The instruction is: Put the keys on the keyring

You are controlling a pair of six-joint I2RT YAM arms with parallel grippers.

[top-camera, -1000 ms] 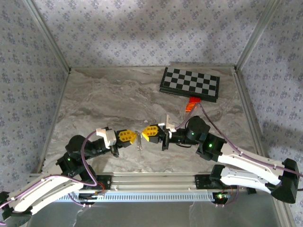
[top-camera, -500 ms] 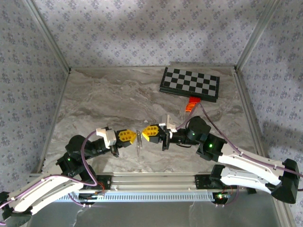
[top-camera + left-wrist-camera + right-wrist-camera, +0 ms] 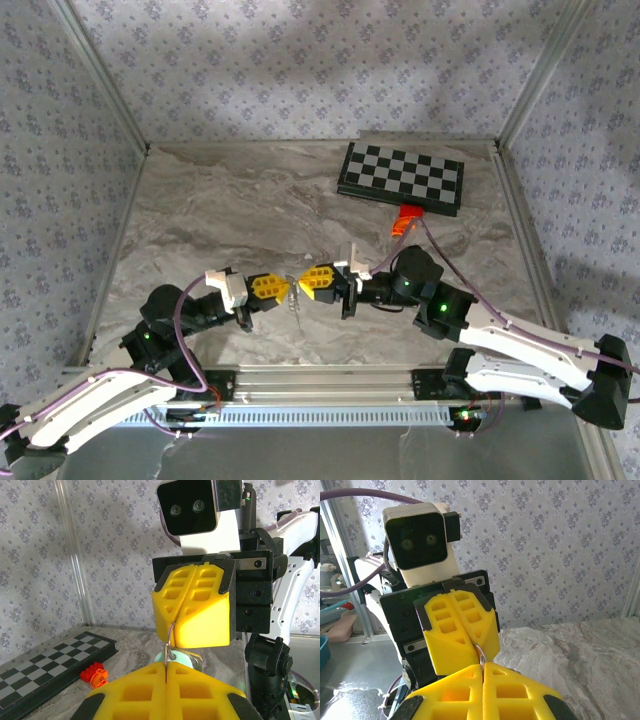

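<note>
The left tool (image 3: 286, 289) and the right tool (image 3: 303, 283) meet tip to tip above the marble surface (image 3: 230, 210). Each has its jaws pressed together and clamped on the thin wire of the keyring (image 3: 170, 639), which bridges the small gap between them. Just below that gap the teal head of a key (image 3: 181, 657) shows behind the ring; whether it is threaded on cannot be told.

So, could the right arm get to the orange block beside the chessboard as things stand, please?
Probably not yet. The right hand is shut on the keyring, which the left hand also pinches. The orange block lies in the open near its forearm, so the way looks free once it lets go.
</note>
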